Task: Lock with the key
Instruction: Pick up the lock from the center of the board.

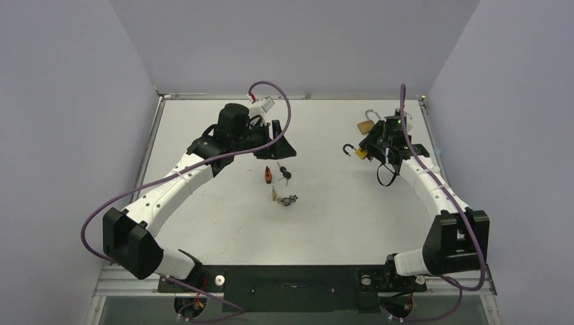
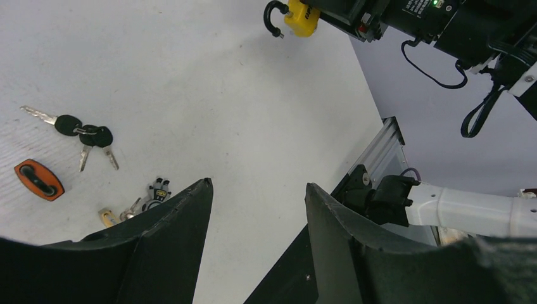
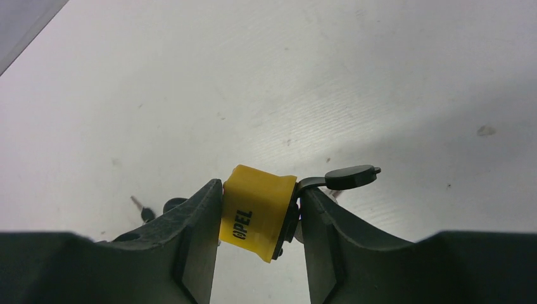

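My right gripper is shut on a yellow padlock with a black open shackle, held at the right back of the table; it also shows in the left wrist view. My left gripper is open and empty, above the table's middle back. Black-headed keys on a ring lie on the table just in front of it. A small key bunch with a brass key lies nearer.
An orange tag lies beside the keys. A second brass padlock with an open silver shackle sits behind the right gripper. Raised rails edge the table.
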Robot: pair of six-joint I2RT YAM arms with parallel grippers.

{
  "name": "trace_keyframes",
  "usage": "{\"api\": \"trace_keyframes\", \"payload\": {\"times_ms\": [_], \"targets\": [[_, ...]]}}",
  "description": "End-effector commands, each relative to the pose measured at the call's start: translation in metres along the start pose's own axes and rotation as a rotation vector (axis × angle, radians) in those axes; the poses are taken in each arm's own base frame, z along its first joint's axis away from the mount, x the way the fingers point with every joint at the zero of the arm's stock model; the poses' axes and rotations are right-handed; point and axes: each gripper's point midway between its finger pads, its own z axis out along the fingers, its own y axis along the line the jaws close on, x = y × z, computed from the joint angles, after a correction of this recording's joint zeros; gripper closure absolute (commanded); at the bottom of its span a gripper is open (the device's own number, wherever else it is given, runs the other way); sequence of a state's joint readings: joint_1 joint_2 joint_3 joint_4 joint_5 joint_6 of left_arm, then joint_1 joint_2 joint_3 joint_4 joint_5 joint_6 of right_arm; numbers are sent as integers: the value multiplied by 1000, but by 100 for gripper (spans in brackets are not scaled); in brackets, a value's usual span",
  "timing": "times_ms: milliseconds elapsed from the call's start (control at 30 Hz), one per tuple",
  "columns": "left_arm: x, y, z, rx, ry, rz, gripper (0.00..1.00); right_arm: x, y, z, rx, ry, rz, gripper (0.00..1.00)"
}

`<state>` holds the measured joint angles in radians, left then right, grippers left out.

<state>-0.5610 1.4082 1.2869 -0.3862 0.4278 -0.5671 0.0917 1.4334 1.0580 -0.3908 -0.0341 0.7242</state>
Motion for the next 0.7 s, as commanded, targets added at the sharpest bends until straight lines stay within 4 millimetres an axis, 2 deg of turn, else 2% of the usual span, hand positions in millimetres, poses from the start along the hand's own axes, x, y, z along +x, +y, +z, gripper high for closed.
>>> {"api": "trace_keyframes", "payload": {"times_ms": [0,167,367,500,667], "targets": [[-25,-42,3,156,-32,106,47,-2,45,-46,-198,-53,-108,100],[-20,-52,15,208,20,108,47,5,80,-92,-346,-91,-185,100],[-15,-63,27,242,58,118,47,12,116,-136,-484,-128,-262,100],[-15,-73,26,285,62,119,47,15,131,-153,-528,-137,-297,100],[-15,-77,26,295,68,123,48,17,145,-167,-565,-146,-317,100]]}}
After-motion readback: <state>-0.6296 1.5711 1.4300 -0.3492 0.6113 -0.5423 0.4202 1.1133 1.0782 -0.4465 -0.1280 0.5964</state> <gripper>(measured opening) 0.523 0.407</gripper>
